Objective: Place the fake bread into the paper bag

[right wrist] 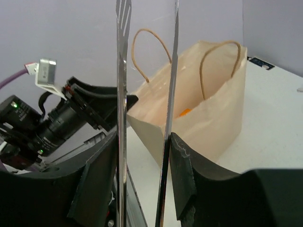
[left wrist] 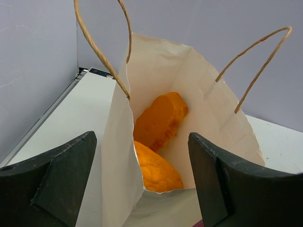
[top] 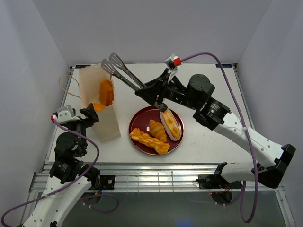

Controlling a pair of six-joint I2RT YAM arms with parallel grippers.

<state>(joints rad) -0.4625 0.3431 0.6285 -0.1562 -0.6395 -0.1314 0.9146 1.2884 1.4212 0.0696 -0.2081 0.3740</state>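
The paper bag (top: 102, 118) stands open at the table's left, with two orange breads (top: 106, 92) inside; they show in the left wrist view (left wrist: 158, 118) too. On a dark red plate (top: 137, 120) lie a braid (top: 149, 141), a croissant (top: 157, 130) and a cream-striped loaf (top: 170, 124). My left gripper (top: 90, 113) is open, its jaws wide on either side of the bag's near edge (left wrist: 141, 139). My right gripper (top: 154, 92) is shut on metal tongs (top: 120, 68), whose empty tips hang apart beside the bag's top. The right wrist view shows the gripper (right wrist: 144, 142), both tong arms (right wrist: 121, 94) and the bag (right wrist: 208, 118).
The plate sits just right of the bag, under the right arm. One of the bag's string handles (top: 64, 85) hangs out to the left, near the table's left edge. White walls enclose the table on three sides.
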